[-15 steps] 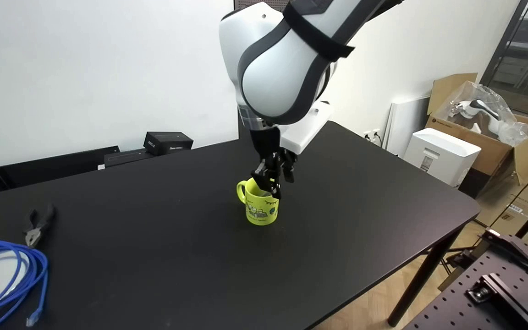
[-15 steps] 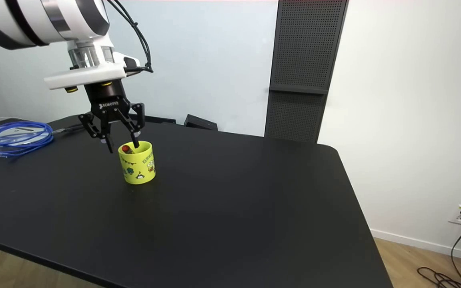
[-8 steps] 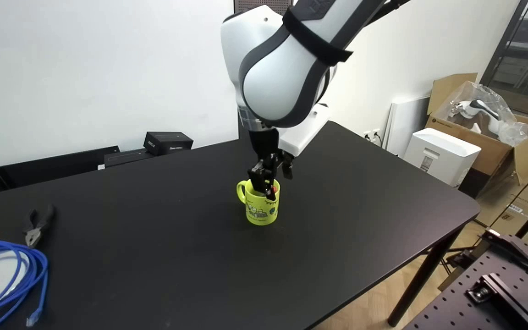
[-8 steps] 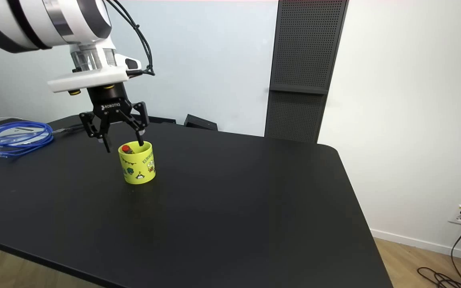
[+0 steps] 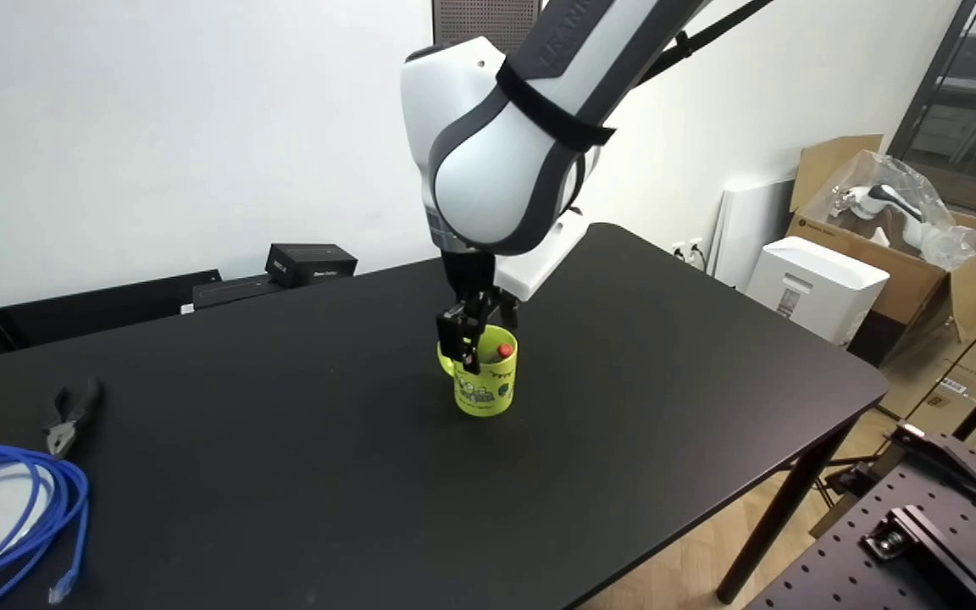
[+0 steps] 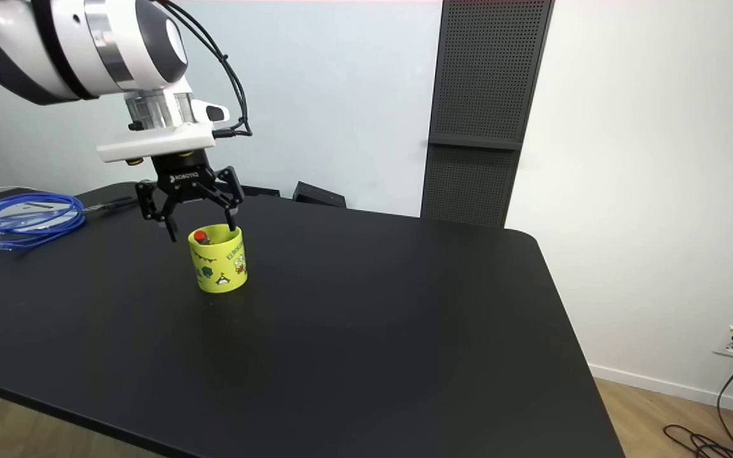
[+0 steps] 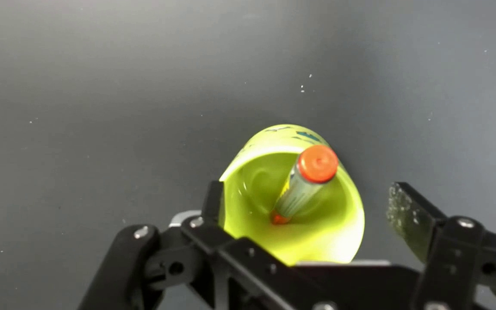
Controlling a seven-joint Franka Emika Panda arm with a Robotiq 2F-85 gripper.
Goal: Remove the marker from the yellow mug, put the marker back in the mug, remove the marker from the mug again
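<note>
Both exterior views are bright and fairly evenly lit: the pale wall (image 5: 158,152) nears white, while the black table (image 5: 285,474) swallows fine detail. In an exterior view a pink tint edges the top of the frame, and a small highlight gleams on the robot arm (image 6: 80,51) at upper left. The wrist view is hazier. A milky glow washes the table at upper left, soft shadow darkens it above and right of the yellow mug (image 7: 317,228), whose inside glares at lower right, and the gripper (image 7: 306,187) is slightly blurred along the bottom.
</note>
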